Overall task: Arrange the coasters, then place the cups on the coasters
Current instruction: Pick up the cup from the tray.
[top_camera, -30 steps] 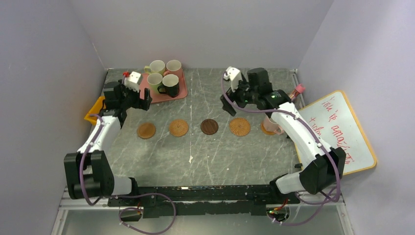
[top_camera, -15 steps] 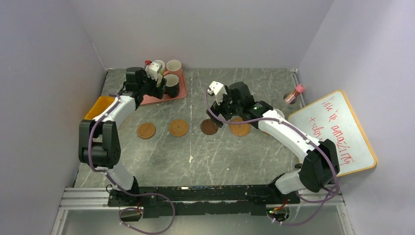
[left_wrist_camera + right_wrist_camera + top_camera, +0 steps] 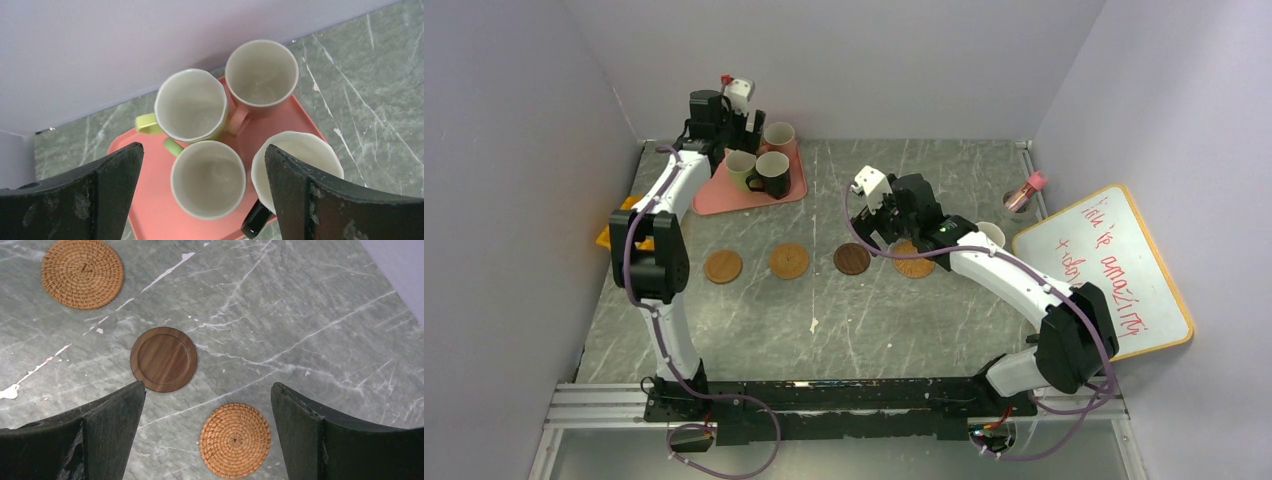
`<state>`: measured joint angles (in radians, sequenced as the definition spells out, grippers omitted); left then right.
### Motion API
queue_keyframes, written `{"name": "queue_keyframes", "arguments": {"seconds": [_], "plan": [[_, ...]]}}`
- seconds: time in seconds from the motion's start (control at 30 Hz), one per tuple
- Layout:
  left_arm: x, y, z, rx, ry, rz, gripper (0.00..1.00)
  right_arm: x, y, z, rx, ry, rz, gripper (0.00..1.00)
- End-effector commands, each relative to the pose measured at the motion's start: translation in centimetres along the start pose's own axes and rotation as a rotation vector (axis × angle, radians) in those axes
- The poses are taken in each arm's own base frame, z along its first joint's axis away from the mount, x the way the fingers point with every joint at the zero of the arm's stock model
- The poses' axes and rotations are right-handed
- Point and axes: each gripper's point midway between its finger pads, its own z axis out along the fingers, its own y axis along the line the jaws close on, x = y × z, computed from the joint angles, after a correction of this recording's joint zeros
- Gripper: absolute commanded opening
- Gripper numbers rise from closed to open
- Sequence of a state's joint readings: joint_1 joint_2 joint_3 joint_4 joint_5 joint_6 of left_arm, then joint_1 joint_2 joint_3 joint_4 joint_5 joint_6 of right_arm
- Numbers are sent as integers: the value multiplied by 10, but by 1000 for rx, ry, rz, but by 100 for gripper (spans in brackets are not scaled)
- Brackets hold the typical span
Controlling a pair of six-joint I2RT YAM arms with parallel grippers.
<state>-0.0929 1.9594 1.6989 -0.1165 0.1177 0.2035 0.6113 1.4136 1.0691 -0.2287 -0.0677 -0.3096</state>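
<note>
Far at eleven o'clock: pink tray (image 3: pixel 724 200) packed tight with four cups (image 3: pixel 208 178), handles wedged between neighbours. Left gripper (image 3: pixel 204 149) spread wide above them, empty. Could tip a neighbouring cup or drag the tray if closed on a crowded rim. Mid-table, nine to three o'clock: row of coasters (image 3: pixel 789 261). Right gripper (image 3: pixel 207 386) splayed wide over the dark coaster (image 3: pixel 163 359), holding nothing. Could nudge it out of line if lowered.
</note>
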Motion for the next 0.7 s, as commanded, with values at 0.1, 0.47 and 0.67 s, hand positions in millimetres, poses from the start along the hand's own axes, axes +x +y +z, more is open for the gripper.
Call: {"name": "queue_keyframes", "arguments": {"seconds": [0.1,0.47,0.67], "plan": [[9,-32,18,56,77,-8,96,-11,-13,-1,68,-52,-17,100],[34,-9,-2,-91,152,-79,96,-8,-11,1,58,-51,-22,100],[36,6,-14,-122,142,-116,96,-11,-11,-2,62,-62,-21,100]]}}
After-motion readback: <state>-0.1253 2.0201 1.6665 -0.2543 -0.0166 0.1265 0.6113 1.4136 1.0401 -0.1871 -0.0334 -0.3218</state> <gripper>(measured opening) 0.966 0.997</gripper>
